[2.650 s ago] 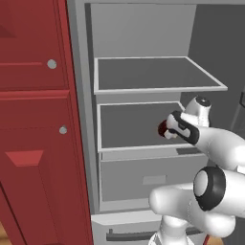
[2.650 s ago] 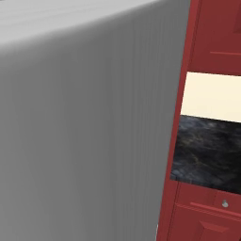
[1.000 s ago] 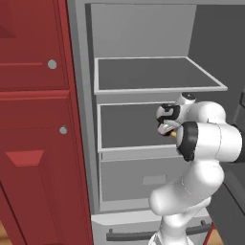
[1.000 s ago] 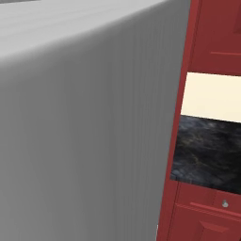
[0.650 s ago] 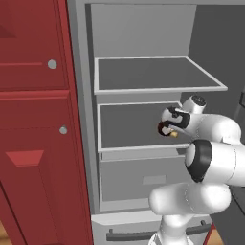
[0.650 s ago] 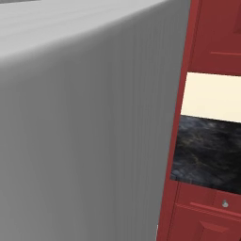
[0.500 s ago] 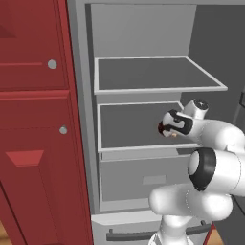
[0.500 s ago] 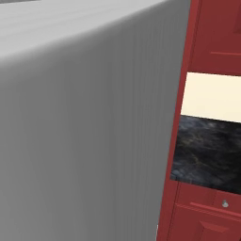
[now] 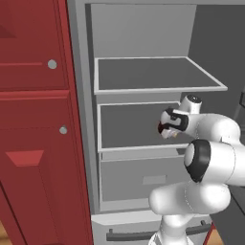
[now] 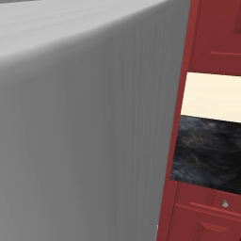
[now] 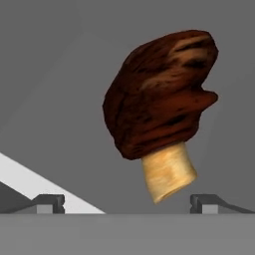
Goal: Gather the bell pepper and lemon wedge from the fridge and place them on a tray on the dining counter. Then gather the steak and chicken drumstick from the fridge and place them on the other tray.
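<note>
Jaws: your gripper (image 11: 127,201) stands wide apart, holding nothing | Target: chicken drumstick (image 11: 162,107) at 12 o'clock, bone end toward you, on the fridge shelf (image 9: 129,146) | Risk: closing on the narrow bone could let it pivot and slip free.

Red panelled cabinets (image 9: 33,119) with round silver knobs (image 9: 52,63) stand left of the open grey interior, and a cream and black wall strip (image 10: 207,136) sits between more red cabinetry.
</note>
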